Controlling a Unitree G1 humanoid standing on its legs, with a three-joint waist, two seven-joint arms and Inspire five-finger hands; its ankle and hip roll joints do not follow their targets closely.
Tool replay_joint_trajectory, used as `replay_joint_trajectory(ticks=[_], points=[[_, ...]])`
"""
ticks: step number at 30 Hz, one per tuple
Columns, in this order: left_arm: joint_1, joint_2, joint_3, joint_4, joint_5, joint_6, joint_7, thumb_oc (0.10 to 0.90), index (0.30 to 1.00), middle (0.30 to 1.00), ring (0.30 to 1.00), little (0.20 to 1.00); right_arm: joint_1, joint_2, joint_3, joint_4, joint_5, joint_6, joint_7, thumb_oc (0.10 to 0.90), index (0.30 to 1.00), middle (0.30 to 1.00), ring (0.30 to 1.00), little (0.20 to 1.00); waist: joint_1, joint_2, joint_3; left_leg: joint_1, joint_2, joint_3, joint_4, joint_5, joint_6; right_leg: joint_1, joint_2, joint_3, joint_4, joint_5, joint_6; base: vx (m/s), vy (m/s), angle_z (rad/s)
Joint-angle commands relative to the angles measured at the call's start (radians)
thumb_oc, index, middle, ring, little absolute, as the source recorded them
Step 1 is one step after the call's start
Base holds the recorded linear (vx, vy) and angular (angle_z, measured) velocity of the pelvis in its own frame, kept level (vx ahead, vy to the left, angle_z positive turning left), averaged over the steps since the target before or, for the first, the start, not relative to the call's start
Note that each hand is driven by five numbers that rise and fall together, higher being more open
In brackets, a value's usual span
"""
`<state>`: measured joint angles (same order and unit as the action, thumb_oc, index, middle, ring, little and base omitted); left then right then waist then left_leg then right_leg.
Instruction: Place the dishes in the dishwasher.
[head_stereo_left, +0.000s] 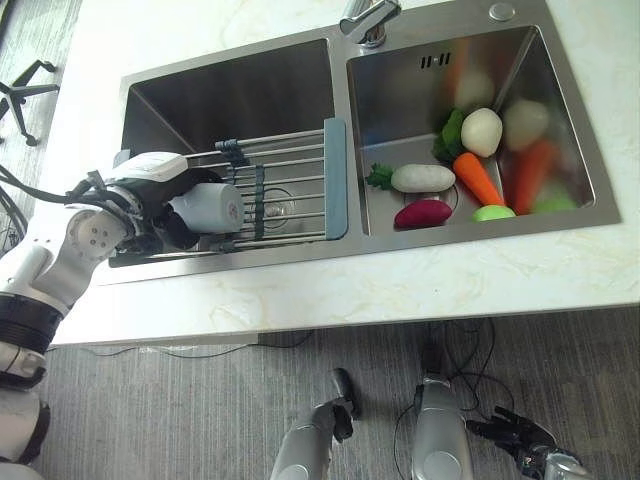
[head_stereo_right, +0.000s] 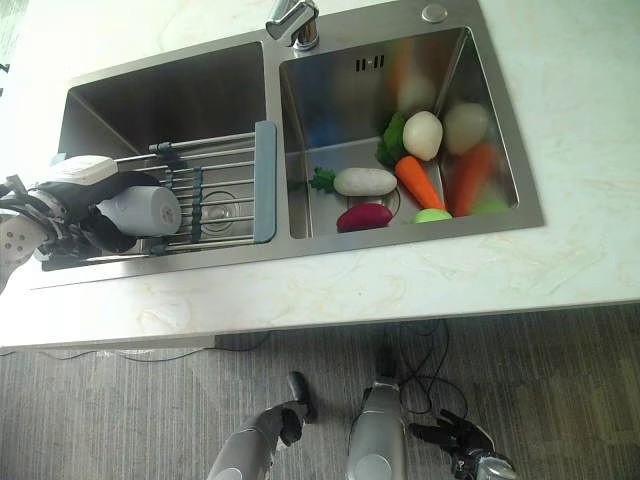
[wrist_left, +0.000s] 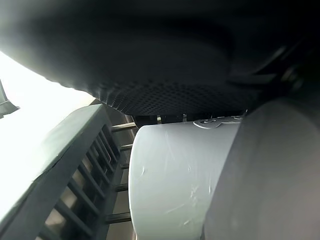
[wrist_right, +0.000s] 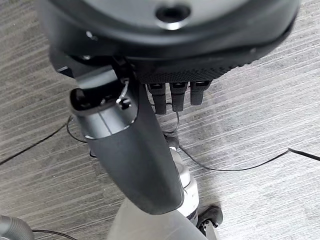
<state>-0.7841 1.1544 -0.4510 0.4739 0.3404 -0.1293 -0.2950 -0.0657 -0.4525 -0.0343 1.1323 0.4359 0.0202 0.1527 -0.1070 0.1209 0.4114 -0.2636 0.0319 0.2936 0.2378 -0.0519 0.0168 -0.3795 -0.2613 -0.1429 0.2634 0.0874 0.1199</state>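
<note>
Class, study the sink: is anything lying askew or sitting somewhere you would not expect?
The white cup lies on its side on the rack over the left basin, within the left hand's open fingers. Toy vegetables lie heaped in the right basin.

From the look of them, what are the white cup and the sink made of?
The white cup, within the left hand's open fingers on the rack, looks like glazed ceramic or hard plastic: smooth, opaque, with fine scratches in the wrist view. The sink appears to be brushed stainless steel, grey with soft reflections of the vegetables.

Open left basin (head_stereo_left: 250, 90) beyond the rack (head_stereo_left: 285, 190); vegetables (head_stereo_left: 460, 175) crowding the right basin.
</note>
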Motion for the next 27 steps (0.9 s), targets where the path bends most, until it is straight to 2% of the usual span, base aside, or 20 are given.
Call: replay_joint_trajectory(ticks=[1,12,18,27], points=[[-0.051,0.036,0.024,0.044,0.052,0.022,-0.012,0.400,0.300,0.300,0.300,0.300,0.039,-0.027,0.026,-0.049,0.033,-0.005,0.002,0.800,0.900,0.900,0.900,0.900,-0.011,-0.017,-0.030,-0.050,-0.030,-0.073,0.062,-0.145,-0.040,0.055,-0.004,0.001,0.037,-0.199,0.085,0.00,0.000,0.00],[-0.080,0.049,0.015,0.007,0.023,-0.019,0.022,0.400,0.300,0.300,0.300,0.300,0.040,-0.018,0.026,-0.044,0.032,-0.010,-0.004,0.800,0.900,0.900,0.900,0.900,-0.009,-0.007,-0.043,-0.037,-0.035,-0.067,0.062,-0.153,-0.038,0.065,-0.014,-0.006,0.037,-0.201,0.091,0.00,0.003,0.00],[-0.068,0.054,0.052,-0.031,0.011,-0.039,0.047,0.400,0.300,0.300,0.300,0.300,0.051,-0.005,0.020,-0.030,0.027,-0.015,-0.002,0.800,0.900,0.900,0.900,0.900,-0.003,-0.008,-0.067,-0.020,-0.030,-0.064,0.062,-0.158,-0.039,0.087,-0.014,-0.018,0.037,-0.211,0.090,0.00,-0.018,0.01],[-0.034,0.065,0.131,-0.116,-0.012,-0.055,0.159,0.400,0.300,0.300,0.300,0.300,0.080,0.024,-0.007,0.021,0.018,-0.005,-0.005,0.800,0.900,0.900,0.900,0.900,0.014,-0.010,-0.150,0.043,0.000,-0.045,0.062,-0.168,-0.049,0.169,-0.017,-0.069,0.037,-0.249,0.079,0.01,-0.059,0.05]])
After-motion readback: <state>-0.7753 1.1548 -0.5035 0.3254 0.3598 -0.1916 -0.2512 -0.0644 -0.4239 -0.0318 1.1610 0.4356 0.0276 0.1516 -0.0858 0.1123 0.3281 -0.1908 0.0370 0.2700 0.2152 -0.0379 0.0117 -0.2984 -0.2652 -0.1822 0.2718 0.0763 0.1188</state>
